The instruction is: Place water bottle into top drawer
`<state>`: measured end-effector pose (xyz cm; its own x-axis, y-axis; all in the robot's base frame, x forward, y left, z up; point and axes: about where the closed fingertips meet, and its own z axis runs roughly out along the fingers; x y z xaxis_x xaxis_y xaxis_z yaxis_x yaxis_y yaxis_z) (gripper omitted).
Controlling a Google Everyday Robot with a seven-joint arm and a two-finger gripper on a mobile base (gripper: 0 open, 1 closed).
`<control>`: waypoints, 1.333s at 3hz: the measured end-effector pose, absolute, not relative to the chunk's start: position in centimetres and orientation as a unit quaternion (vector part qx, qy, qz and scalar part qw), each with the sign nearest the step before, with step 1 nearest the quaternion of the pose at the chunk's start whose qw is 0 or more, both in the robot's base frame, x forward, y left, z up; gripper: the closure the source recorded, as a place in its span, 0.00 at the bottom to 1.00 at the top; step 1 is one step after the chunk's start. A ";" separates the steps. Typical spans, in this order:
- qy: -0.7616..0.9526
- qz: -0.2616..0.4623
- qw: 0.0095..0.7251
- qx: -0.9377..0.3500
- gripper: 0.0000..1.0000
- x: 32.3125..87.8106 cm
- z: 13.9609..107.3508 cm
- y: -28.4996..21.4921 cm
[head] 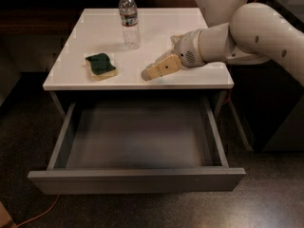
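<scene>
The water bottle (129,22) stands upright near the back edge of the white table top (161,23); it is clear with a white cap and a red and dark label. The top drawer (137,179) is pulled out wide below the table's front edge, and its grey interior holds nothing. My gripper (160,60) hovers over the front right part of the table top, to the right of and nearer than the bottle, and apart from it. Its tan fingers (161,67) are spread, point left and down, and hold nothing.
A green and yellow sponge (100,65) lies on the left front of the table top. My white arm (256,32) reaches in from the right. An orange cable (40,213) runs along the dark floor at the lower left.
</scene>
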<state>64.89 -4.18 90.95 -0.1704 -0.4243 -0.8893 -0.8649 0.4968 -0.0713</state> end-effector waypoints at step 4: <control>0.759 0.230 0.493 -0.359 0.00 70.7 92.5 -3.4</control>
<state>70.71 -3.45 92.47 -0.2567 -0.3175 -0.9129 -0.7707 0.6372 -0.0049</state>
